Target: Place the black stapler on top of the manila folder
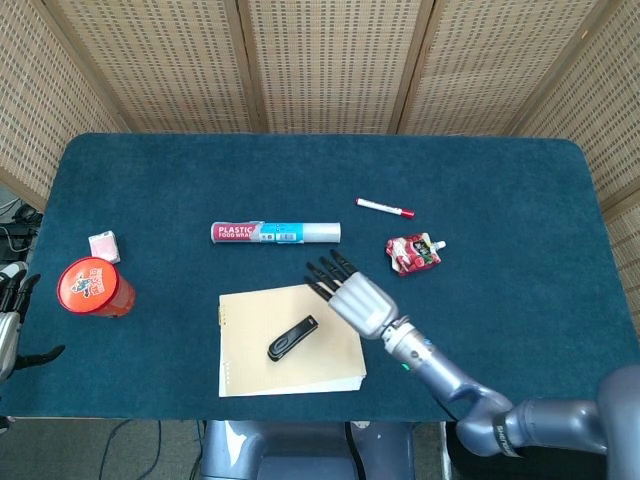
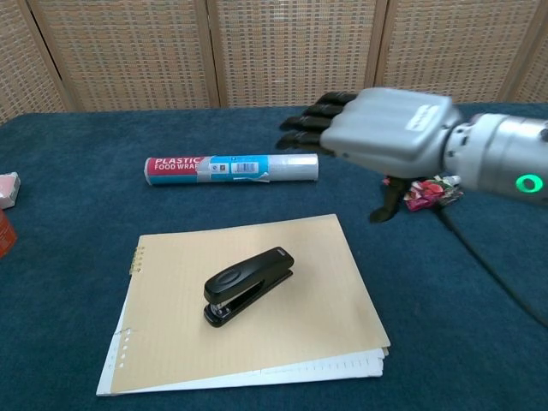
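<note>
- Right robot hand (image 2: 390, 128) hovered above the table (image 1: 500, 180), off the folder's far right corner, fingers spread and nothing in them; it touched neither stapler nor folder.
- Left robot hand (image 1: 10, 320) showed only as a sliver at the table's left edge in the head view; it was open and held nothing.
- Folder (image 2: 317, 317) lay flat near the table's front edge, tan, with punched holes down its left side and paler sheets poking out beneath its front and right edges.
- Stapler (image 2: 248, 285) rested on the folder, at about its middle, black and glossy, lying at a slant with its jaw end toward the front left. It sat wholly inside the folder's outline, so the placement looked done.
- Main risk, as I judged it: the right arm, drawing away low, could drag its dangling cable or thumb across the folder and shift the sheets, sliding the stapler off.
- Smaller risk: a sweep to the right could knock the red pouch (image 1: 413, 253) just beside the hand, or the marker (image 1: 385, 208) beyond it.
- Wrap roll (image 2: 231, 168) lay behind the folder, well clear.
</note>
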